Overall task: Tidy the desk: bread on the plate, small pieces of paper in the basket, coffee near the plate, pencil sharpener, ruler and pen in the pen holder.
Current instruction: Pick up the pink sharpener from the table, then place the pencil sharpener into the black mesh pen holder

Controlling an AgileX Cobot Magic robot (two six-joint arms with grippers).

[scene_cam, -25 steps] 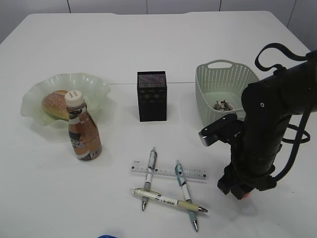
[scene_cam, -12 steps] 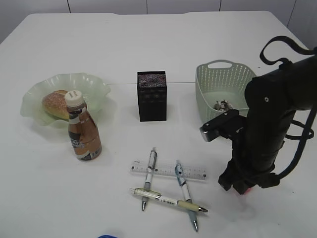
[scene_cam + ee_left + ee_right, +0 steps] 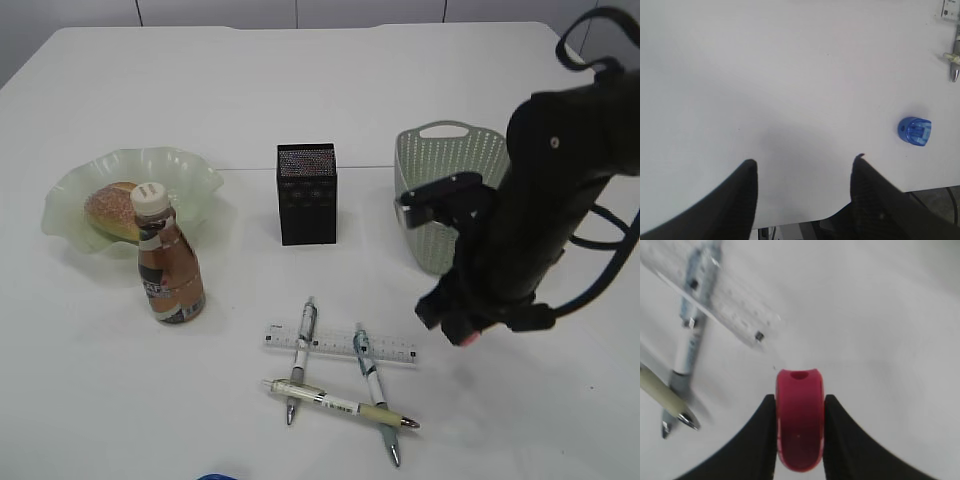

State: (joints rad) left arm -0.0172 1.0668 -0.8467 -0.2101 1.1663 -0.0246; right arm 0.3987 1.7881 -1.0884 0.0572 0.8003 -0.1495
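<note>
Pencil sharpener first: the red rounded plastic sharpener [image 3: 800,420] sits pinched between my right gripper's [image 3: 799,432] two black fingers, low in the centre of the right wrist view, held clear above the white tabletop [image 3: 300,100]. In the exterior view I see only a pinkish bit of it [image 3: 466,338] under the right gripper [image 3: 462,325], right of centre in the frame. My right arm blocks part of the pale green perforated plastic basket [image 3: 440,150] behind it, so I cannot see inside the basket.

A second sharpener, blue translucent plastic [image 3: 914,131], lies on the table at the right of the left wrist view, near the table's front edge. My left gripper [image 3: 805,192] hangs over bare tabletop at the bottom of that view, fingers spread apart with nothing between them.

Left of the right gripper, in the lower middle of the exterior frame, the clear plastic ruler [image 3: 340,346] lies flat with two pens across it: a white-barrelled pen [image 3: 301,355] and a blue-patterned pen [image 3: 370,385]. A third pen, cream with a beige grip [image 3: 340,404], lies across both below the ruler.

The black mesh square pen holder [image 3: 307,193] stands upright at centre. At the left, the round bread roll [image 3: 113,211] rests in the wavy pale green glass plate [image 3: 190,180], and the brown coffee bottle with a white cap [image 3: 167,260] stands upright just in front of the plate.
</note>
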